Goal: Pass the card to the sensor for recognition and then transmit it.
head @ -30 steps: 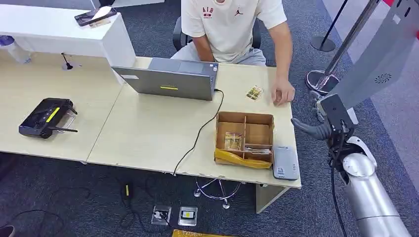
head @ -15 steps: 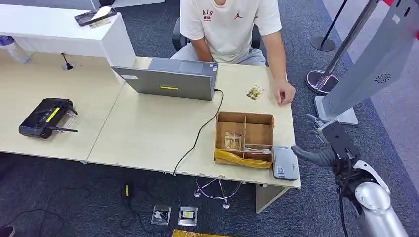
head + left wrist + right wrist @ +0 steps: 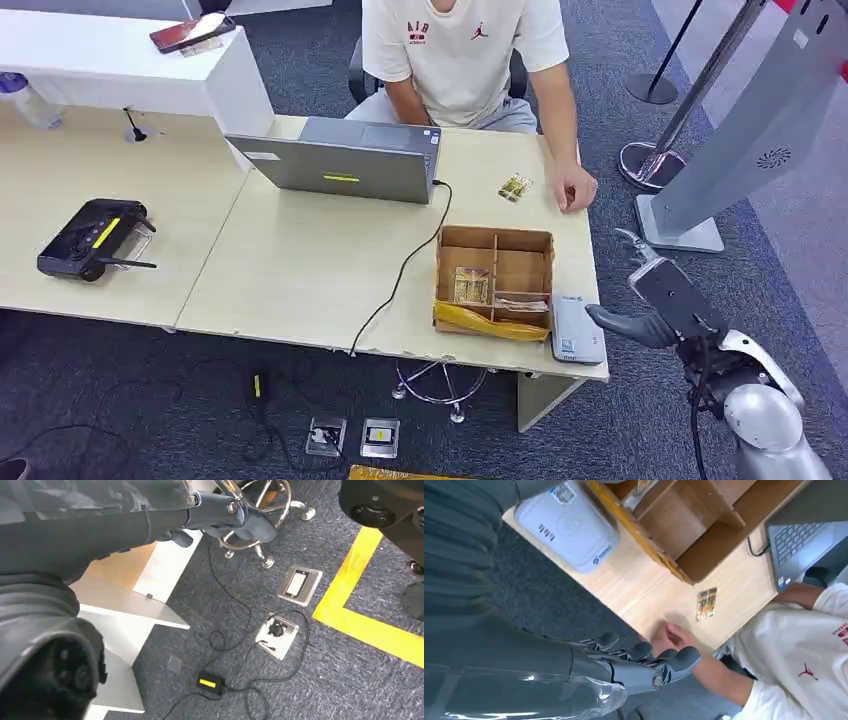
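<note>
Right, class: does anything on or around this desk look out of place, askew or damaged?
Yes. The yellow front flap of the cardboard organiser box sags outward, bent. The grey card sensor sits close to the desk edge. One card lies loose near the person's hand.

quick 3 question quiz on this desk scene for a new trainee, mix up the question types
1. True or false: the right hand holds a card.
2. Where does the loose card lie? A) in the wooden box B) on the desk beside the person's hand C) on the laptop
3. Fill in: the grey card reader sits beside the ___.

Key: 1 false; 2 B; 3 wooden box
</note>
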### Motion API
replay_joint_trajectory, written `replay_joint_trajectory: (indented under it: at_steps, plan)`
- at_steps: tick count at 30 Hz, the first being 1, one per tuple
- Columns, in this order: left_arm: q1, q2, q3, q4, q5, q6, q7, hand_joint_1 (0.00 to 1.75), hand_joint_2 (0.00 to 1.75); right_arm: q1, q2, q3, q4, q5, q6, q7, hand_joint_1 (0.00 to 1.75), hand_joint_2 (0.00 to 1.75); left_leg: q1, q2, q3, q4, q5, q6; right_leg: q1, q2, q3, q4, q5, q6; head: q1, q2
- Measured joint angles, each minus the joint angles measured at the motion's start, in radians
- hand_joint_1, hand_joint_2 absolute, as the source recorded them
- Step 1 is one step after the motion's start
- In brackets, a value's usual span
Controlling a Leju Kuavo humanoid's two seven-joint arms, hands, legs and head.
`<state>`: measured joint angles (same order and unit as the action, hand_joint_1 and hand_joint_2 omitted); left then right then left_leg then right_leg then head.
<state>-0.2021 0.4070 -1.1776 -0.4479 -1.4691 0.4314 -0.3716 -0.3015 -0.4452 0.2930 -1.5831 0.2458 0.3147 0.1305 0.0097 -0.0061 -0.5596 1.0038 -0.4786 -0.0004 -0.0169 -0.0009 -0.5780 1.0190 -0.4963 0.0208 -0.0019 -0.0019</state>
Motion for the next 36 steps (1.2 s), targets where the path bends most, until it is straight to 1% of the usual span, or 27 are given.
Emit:
replay_joint_trajectory:
  at_steps: [3,7,9,15,21,24,28,32,36]
  plan:
    - [-0.001,-0.002,0.0,-0.007,0.003,-0.013,0.0,0.0,0.0,-0.001,0.002,0.008,-0.002,0.141,-0.009,0.009,0.0,1.75,0.0,0.0,0.0,0.0,0.0,0.0,0.0,0.0,0.0,0.0,0.0,0.0,0.0,0.0]
    - [-0.002,-0.007,0.0,-0.016,0.015,-0.029,0.0,0.0,0.0,-0.006,0.006,0.031,-0.002,0.346,-0.026,0.062,0.0,1.75,0.0,0.0,-0.001,0.0,0.0,0.0,0.0,0.0,0.0,0.0,0.0,0.0,0.0,0.0]
    - [-0.002,-0.009,0.0,-0.021,0.018,-0.037,0.0,0.0,0.0,-0.008,0.01,0.045,0.0,0.441,-0.026,0.079,0.0,1.75,0.0,0.0,-0.001,0.0,0.0,0.0,0.0,-0.001,0.0,0.0,0.0,0.0,0.0,0.0]
    - [-0.002,-0.015,0.0,-0.037,0.024,-0.06,0.002,0.0,0.0,-0.025,0.029,0.091,0.004,0.595,0.021,0.086,0.0,1.75,0.0,0.0,-0.001,0.0,0.0,0.0,0.0,-0.001,0.0,0.0,0.0,0.0,0.0,0.0]
    - [-0.001,-0.016,0.0,-0.052,0.023,-0.07,0.009,0.0,0.0,-0.04,0.054,0.128,0.01,0.629,0.051,0.064,0.0,1.75,0.0,-0.001,-0.001,0.0,0.0,0.0,0.0,-0.002,0.0,0.0,0.0,0.0,0.0,0.0]
    - [0.001,-0.017,0.0,-0.058,0.021,-0.073,0.017,0.0,0.0,-0.054,0.068,0.143,0.013,0.64,0.055,0.04,0.0,1.75,0.0,-0.001,-0.001,0.0,0.0,0.0,0.0,-0.002,0.0,0.0,0.0,0.0,0.0,0.0]
    - [0.007,-0.016,-0.001,-0.071,0.016,-0.082,0.027,0.0,0.0,-0.079,0.095,0.176,0.013,0.643,0.09,0.006,0.0,1.75,0.0,0.0,-0.001,0.0,0.0,0.0,0.0,-0.002,0.0,0.0,0.0,0.0,0.0,0.0]
    - [0.01,-0.015,-0.001,-0.083,0.015,-0.09,0.029,0.0,0.0,-0.094,0.124,0.206,0.01,0.631,0.122,0.002,0.0,1.75,0.0,-0.001,-0.001,0.0,0.0,0.0,0.0,-0.002,0.0,0.0,0.0,0.0,0.0,0.0]
    - [0.011,-0.015,-0.002,-0.092,0.017,-0.097,0.029,0.0,0.0,-0.107,0.145,0.229,0.0,0.628,0.134,0.008,0.0,1.75,0.0,-0.001,-0.001,0.0,0.0,0.0,0.0,-0.002,0.0,0.0,0.0,0.0,0.0,0.0]
